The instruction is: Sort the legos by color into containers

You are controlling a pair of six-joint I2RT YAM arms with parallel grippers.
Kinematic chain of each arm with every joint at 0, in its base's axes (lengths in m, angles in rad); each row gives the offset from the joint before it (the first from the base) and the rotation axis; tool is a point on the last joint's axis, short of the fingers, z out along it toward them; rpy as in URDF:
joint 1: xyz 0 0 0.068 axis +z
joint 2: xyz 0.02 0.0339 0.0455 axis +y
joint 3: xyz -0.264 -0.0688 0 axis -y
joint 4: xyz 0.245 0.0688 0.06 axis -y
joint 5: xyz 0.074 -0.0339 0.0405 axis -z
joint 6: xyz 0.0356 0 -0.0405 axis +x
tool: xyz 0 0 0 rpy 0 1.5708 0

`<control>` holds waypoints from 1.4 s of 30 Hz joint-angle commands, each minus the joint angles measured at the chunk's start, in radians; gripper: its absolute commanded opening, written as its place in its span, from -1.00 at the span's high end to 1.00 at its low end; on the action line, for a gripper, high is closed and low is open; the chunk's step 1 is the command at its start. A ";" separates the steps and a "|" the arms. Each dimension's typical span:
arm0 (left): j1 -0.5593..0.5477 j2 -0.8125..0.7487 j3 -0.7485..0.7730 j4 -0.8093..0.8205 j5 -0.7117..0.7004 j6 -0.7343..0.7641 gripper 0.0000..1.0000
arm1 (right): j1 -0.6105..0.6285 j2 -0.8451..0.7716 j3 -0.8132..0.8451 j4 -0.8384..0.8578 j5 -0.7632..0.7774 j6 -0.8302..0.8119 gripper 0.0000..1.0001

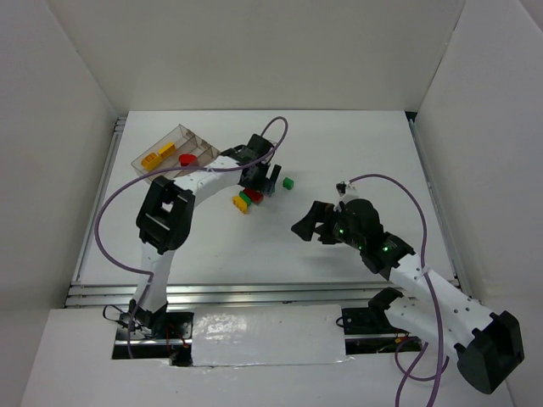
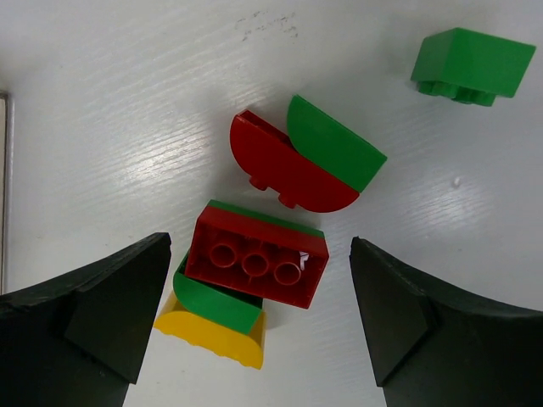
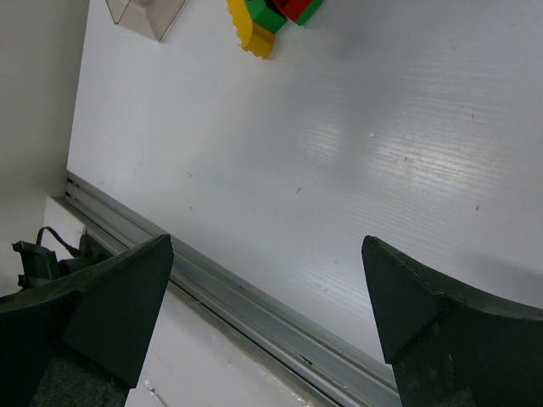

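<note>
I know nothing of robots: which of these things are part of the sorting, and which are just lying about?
Part of the job: tray; yellow bricks and red brick in it; brick pile; lone green brick.
Just there: purple cables; metal rail.

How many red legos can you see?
3. One red lego lies in the tray at the far left. A red half-round and a red rectangular brick sit on the table by the left gripper. More may be hidden underneath.
</note>
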 commanded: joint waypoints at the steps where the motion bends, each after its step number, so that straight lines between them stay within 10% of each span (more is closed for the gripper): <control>1: 0.007 0.030 0.021 -0.016 -0.030 0.036 -0.99 | -0.003 -0.006 -0.013 0.012 -0.016 -0.013 -0.99; 16: 0.021 0.039 -0.002 0.006 0.032 0.065 -0.56 | -0.002 -0.003 -0.016 0.015 -0.019 -0.011 -0.99; 30: 0.022 0.034 -0.015 0.004 0.055 0.053 -0.63 | -0.002 -0.001 -0.022 0.018 -0.019 -0.010 -0.99; 42: 0.022 -0.107 -0.035 0.029 0.152 0.033 1.00 | -0.005 0.002 -0.028 0.032 -0.009 0.003 -0.99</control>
